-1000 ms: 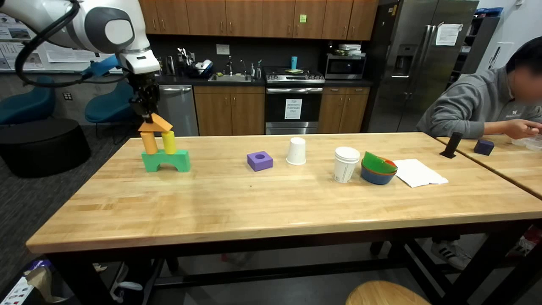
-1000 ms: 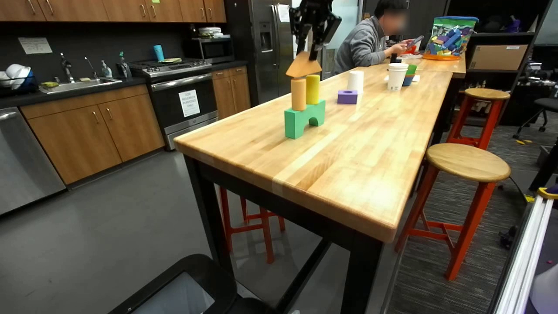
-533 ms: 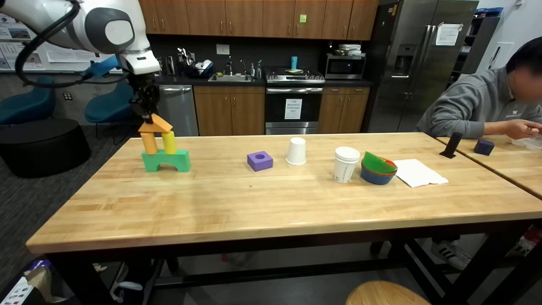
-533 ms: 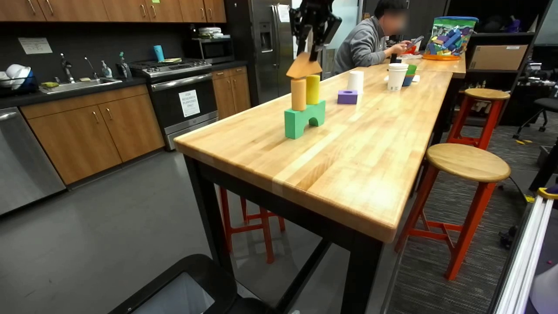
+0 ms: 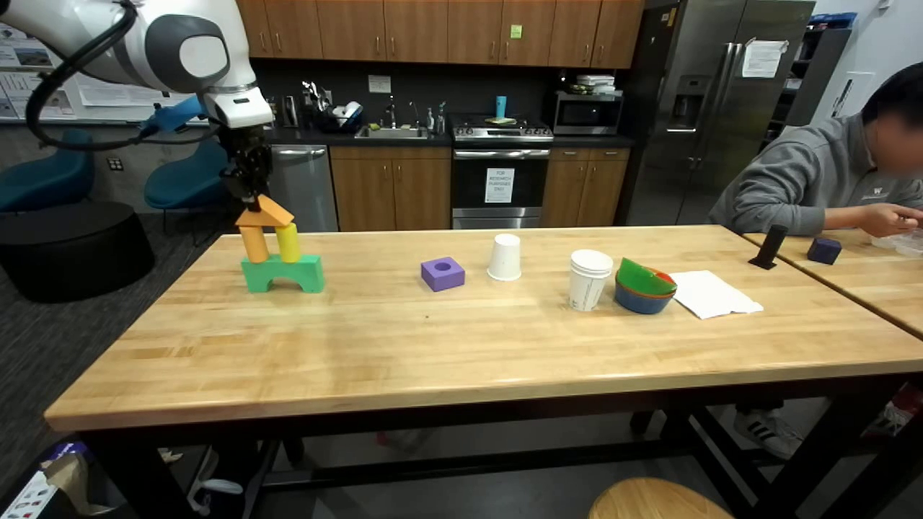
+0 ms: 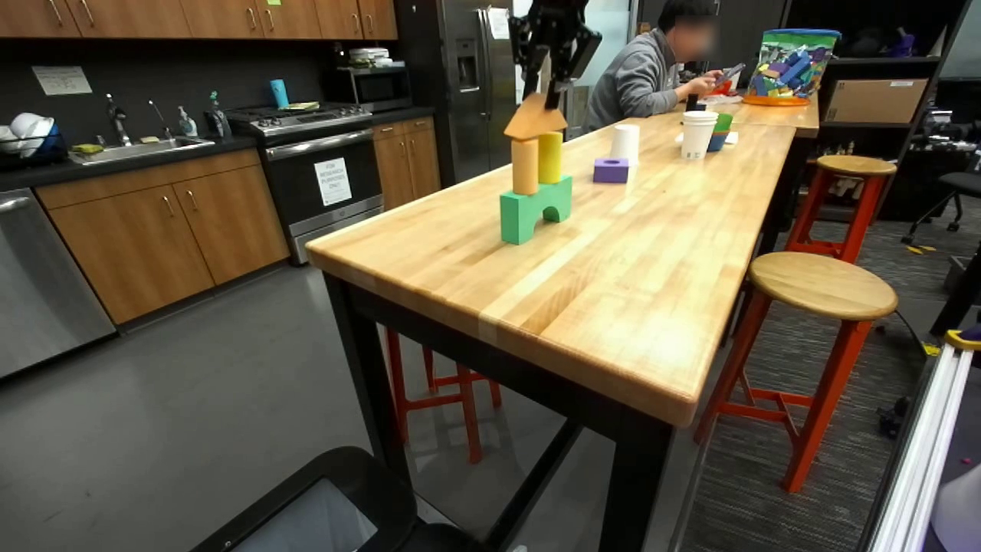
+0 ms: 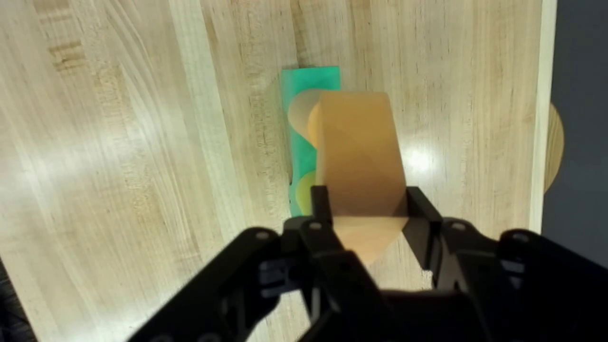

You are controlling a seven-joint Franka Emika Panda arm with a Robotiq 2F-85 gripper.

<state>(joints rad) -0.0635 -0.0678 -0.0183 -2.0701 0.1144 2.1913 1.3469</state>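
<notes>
Fingers [image 7: 321, 204] pinching orange triangular block [image 7: 363, 147] across its sides, wrist view; block hides much of yellow cylinder [image 7: 305, 192], part of orange cylinder [image 7: 302, 114], both standing on the green arch [image 7: 311, 78]. In an exterior view, block right over both cylinders near one end of the table [image 5: 433, 346]; contact hard to judge from here. In an exterior view, gripper [image 6: 541, 98] cut off at top, one finger partly behind block.
</notes>
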